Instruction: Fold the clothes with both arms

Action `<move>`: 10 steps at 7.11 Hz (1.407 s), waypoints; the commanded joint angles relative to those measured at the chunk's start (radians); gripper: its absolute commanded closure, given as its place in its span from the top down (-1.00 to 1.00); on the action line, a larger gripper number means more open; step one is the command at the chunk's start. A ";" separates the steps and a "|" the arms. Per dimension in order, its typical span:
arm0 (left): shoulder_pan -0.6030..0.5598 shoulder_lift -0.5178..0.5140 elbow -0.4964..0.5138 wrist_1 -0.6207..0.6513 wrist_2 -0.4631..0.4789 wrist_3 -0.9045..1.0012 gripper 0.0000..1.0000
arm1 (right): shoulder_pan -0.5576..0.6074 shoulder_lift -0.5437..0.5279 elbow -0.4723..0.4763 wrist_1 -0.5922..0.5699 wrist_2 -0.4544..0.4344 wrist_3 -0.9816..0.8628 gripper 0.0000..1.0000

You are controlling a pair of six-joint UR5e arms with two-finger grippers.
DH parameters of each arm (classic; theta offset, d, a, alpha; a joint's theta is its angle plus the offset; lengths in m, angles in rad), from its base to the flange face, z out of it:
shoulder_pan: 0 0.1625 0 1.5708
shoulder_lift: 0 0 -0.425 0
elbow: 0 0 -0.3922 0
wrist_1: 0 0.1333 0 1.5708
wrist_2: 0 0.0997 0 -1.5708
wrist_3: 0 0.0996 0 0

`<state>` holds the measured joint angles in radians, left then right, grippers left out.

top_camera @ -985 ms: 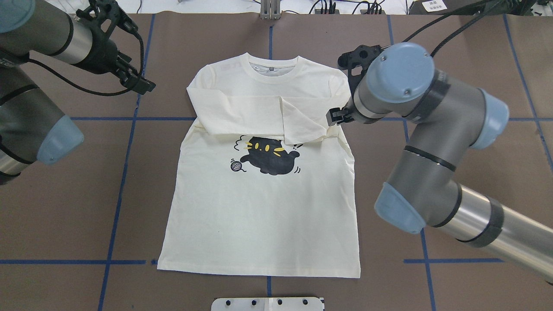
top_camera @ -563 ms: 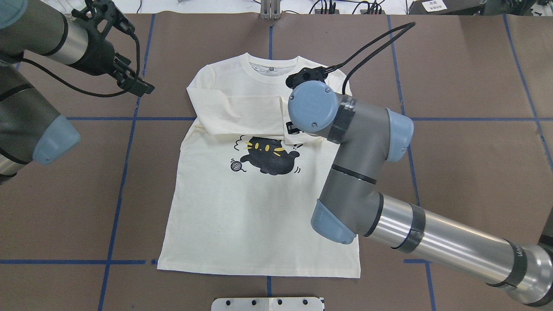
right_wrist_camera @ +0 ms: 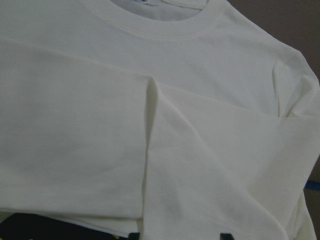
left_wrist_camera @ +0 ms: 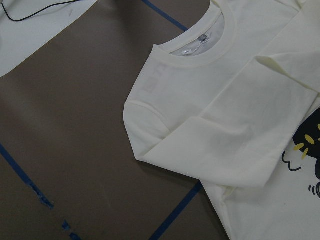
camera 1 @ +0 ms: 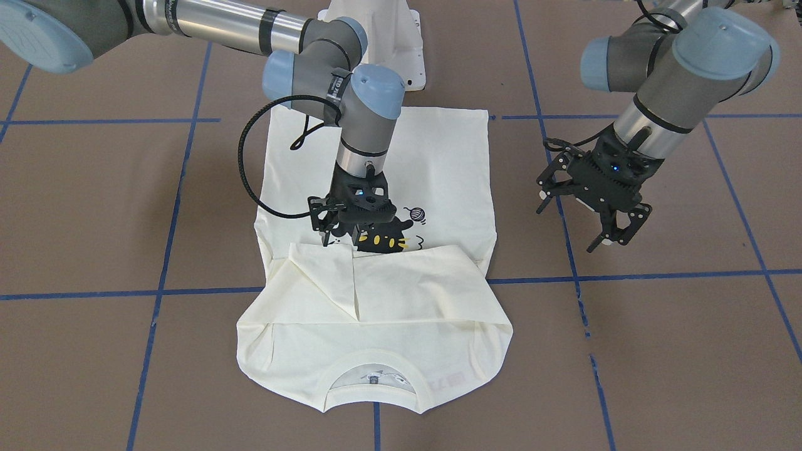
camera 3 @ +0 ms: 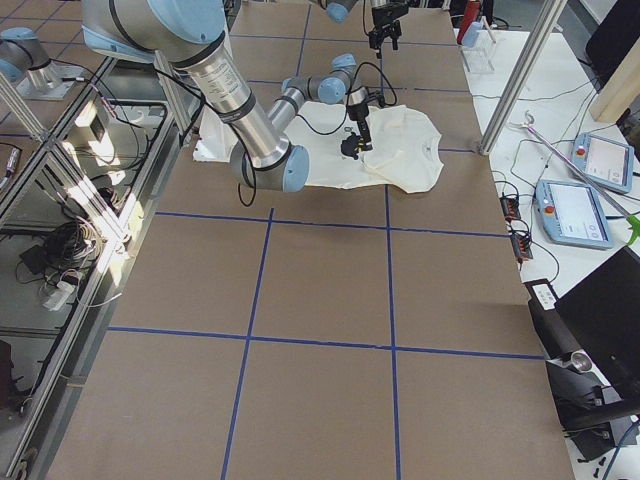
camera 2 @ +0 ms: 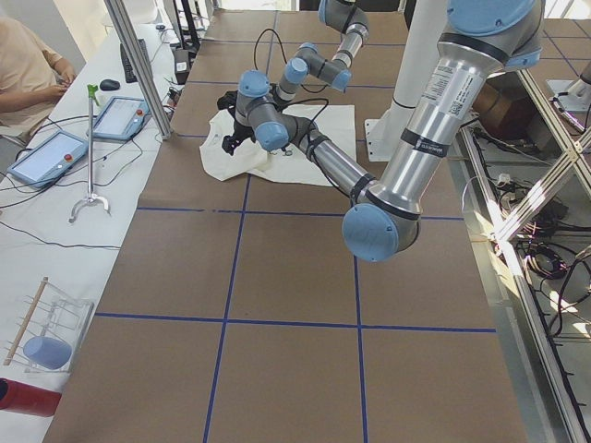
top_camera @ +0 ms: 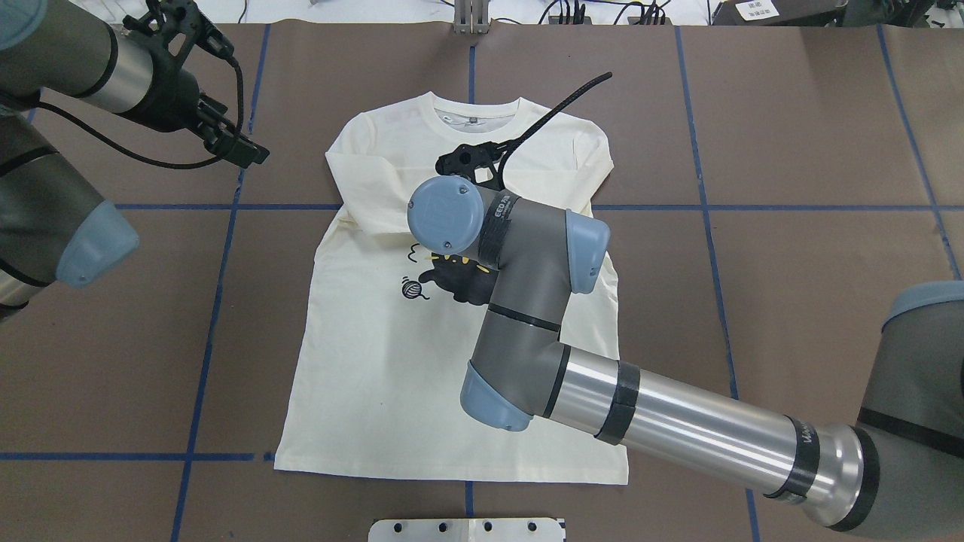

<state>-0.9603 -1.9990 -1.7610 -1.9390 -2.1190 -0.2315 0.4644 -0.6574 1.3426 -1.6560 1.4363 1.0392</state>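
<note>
The shirt (top_camera: 392, 361) is laid lengthwise on the worktop (top_camera: 791, 150), collar away from the robot's base (camera 1: 410, 37). Its print (camera 1: 383, 241) is overhung by the right gripper (camera 1: 342, 241), spread; the left gripper (camera 1: 569, 227) is spread too, aside.

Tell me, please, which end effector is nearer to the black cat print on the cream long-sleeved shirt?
Right. The right end effector hangs over the black cat print; the left end effector hovers beside the cream long-sleeved shirt, over the brown table.
</note>
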 commanded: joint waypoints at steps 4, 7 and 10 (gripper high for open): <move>0.002 0.000 0.002 0.000 0.001 -0.006 1.00 | -0.010 0.004 -0.074 0.061 -0.019 -0.045 0.02; 0.002 -0.001 0.002 0.000 0.001 -0.018 1.00 | -0.013 0.001 -0.072 0.056 -0.024 -0.076 -0.31; 0.003 0.000 0.003 0.000 0.001 -0.019 1.00 | 0.010 -0.001 -0.054 0.054 -0.017 -0.110 -1.00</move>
<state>-0.9575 -1.9999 -1.7582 -1.9389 -2.1184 -0.2497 0.4628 -0.6560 1.2815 -1.6012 1.4159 0.9379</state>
